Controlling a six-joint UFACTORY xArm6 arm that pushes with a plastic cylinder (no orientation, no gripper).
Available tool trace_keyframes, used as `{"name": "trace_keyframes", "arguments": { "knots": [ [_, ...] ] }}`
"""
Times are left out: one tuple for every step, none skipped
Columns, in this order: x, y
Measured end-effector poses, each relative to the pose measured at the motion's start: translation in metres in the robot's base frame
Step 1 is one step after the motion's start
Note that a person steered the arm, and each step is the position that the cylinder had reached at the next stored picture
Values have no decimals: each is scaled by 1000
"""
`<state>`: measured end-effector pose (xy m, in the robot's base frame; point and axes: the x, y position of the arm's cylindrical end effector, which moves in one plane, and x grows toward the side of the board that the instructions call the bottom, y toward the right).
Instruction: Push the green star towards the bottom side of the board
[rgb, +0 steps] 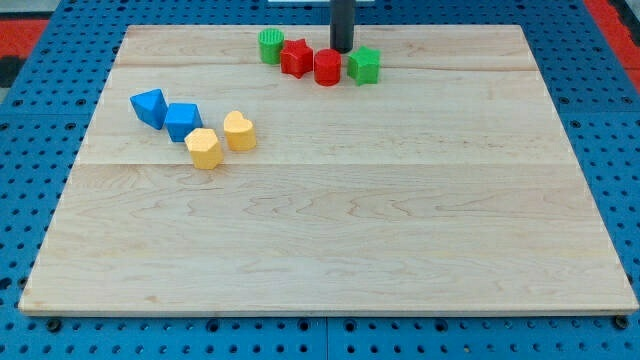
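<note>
The green star (364, 65) lies near the view's top edge of the wooden board (330, 230), at the right end of a row of blocks. Just to its left is a red cylinder (327, 67). My tip (342, 50) comes down just behind the gap between the red cylinder and the green star, up and to the left of the star. It is very close to both, and contact cannot be told.
A red star (296, 57) and a green cylinder (271, 46) continue the row to the left. At the view's left are a blue triangle (149, 106), a blue cube (183, 121), a yellow hexagon (204, 148) and a yellow heart (239, 130).
</note>
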<state>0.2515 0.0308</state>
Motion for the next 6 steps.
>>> {"name": "trace_keyframes", "arguments": {
  "knots": [
    [18,21],
    [48,51],
    [50,81],
    [50,82],
    [52,45],
    [57,0]
  ]
}}
